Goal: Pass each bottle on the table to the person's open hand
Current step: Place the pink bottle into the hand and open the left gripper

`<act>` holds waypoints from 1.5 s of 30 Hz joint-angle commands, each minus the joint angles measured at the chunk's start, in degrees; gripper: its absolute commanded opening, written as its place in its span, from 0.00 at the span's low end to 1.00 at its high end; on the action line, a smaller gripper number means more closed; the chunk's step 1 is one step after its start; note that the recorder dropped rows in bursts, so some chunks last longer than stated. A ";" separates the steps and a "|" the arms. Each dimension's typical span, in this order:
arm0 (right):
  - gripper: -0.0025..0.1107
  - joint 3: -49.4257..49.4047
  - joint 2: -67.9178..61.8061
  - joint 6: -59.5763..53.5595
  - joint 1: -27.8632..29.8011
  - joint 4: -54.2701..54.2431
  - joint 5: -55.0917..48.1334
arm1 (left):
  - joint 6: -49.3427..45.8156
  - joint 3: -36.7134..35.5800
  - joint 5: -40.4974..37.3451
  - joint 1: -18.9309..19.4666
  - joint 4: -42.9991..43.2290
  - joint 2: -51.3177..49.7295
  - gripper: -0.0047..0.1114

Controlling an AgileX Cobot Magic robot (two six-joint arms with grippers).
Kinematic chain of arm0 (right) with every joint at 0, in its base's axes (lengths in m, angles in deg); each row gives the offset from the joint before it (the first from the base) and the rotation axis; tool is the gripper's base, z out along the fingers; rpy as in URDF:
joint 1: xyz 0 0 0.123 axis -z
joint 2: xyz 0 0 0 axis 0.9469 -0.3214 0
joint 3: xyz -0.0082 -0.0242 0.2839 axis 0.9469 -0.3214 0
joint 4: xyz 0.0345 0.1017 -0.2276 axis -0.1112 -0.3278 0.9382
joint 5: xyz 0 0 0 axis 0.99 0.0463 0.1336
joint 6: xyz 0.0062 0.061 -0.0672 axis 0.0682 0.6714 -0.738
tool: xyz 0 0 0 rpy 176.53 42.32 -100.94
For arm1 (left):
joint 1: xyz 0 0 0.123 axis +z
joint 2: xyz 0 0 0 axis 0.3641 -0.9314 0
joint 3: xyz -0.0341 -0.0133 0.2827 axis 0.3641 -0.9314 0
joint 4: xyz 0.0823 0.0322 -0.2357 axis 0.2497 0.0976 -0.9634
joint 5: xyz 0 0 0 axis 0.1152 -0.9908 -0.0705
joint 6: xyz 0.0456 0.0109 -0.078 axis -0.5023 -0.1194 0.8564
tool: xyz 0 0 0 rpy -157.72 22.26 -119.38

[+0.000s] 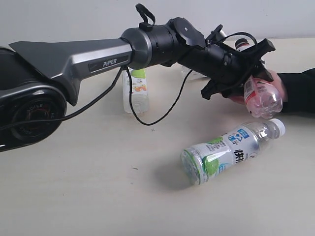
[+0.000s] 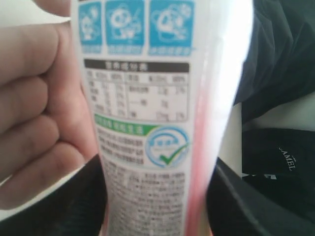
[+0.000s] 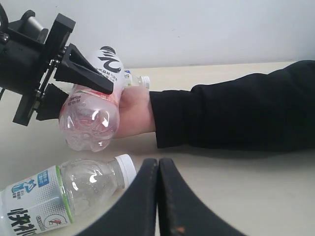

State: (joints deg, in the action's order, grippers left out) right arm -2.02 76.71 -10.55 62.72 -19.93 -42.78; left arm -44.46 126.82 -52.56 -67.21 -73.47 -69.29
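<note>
My left gripper point(image 1: 252, 81) is shut on the pink-red-labelled bottle point(image 1: 263, 98), held tilted above the table point(image 1: 98, 196) with its clear base toward the front. The person's hand point(image 1: 281, 84) lies against it; in the left wrist view their fingers point(image 2: 34, 113) curl beside the label point(image 2: 147, 123), which fills the gap between my left gripper's point(image 2: 155, 189) jaws. A white-blue-labelled bottle with a white cap point(image 1: 231, 150) lies on its side in front. A green-and-white bottle point(image 1: 136, 91) stands behind the left arm. My right gripper point(image 3: 158, 164) hovers shut and empty near the lying bottle point(image 3: 59, 191).
The person's black sleeve point(image 3: 236, 110) stretches along the table from the right. Another bottle's white cap point(image 3: 142, 81) peeks out behind the hand point(image 3: 135, 110). A black cable point(image 1: 147, 115) hangs off the left arm over the table.
</note>
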 commanded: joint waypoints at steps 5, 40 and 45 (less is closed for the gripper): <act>0.03 -0.29 0.34 -0.02 0.35 0.13 0.32 | -1.29 0.58 -0.26 0.09 -0.76 0.27 0.53; 0.03 -0.29 0.34 -0.02 0.35 0.13 0.42 | -6.21 0.58 -9.89 4.11 -0.02 3.06 0.70; 0.03 -0.29 0.34 -0.02 0.35 0.13 0.42 | -10.74 0.58 -16.94 8.31 0.21 5.96 0.59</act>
State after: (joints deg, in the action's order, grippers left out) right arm -2.02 76.71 -10.55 62.72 -19.93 -42.78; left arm -52.94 126.92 -66.96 -60.17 -73.25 -65.64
